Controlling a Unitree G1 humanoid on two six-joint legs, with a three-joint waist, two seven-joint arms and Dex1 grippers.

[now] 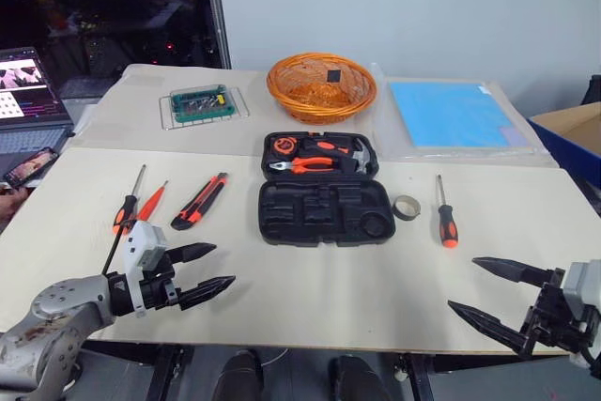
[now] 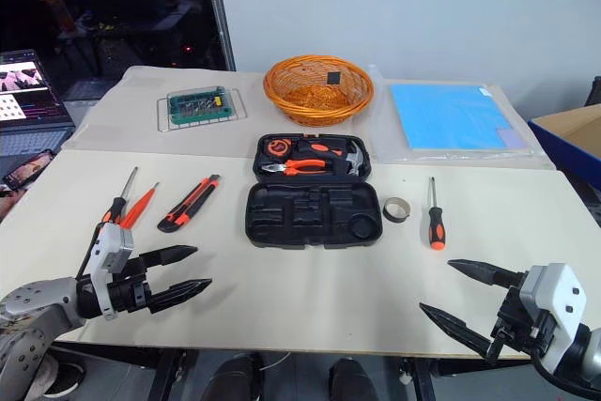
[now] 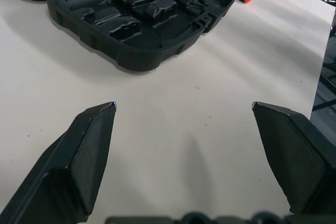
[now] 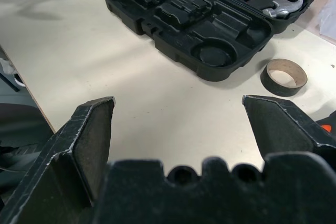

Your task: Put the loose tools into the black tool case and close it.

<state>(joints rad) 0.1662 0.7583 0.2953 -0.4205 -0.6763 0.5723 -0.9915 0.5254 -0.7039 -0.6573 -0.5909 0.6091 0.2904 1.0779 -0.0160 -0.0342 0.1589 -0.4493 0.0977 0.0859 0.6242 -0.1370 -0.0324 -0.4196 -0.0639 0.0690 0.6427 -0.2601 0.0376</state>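
Note:
The black tool case (image 1: 324, 215) lies open in the middle of the table. Its near half has empty recesses; its far half holds orange-handled pliers, a hammer (image 4: 283, 6) and a tape measure. Left of the case lie two slim screwdrivers (image 1: 127, 206) (image 1: 150, 202) and an orange-black utility knife (image 1: 199, 201). To its right are a small tape roll (image 1: 406, 207) and a third screwdriver (image 1: 444, 213). My left gripper (image 1: 223, 265) hovers open at the front left, near the table edge. At the front right my right gripper (image 1: 462, 284) is open too. Both are empty.
An orange wicker basket (image 1: 321, 86) stands behind the case. A green circuit board on a wire rack (image 1: 202, 103) is at the back left, a blue sheet (image 1: 451, 115) at the back right. A laptop (image 1: 23, 91) and a phone (image 1: 28, 166) sit far left, a cardboard box (image 1: 573, 133) far right.

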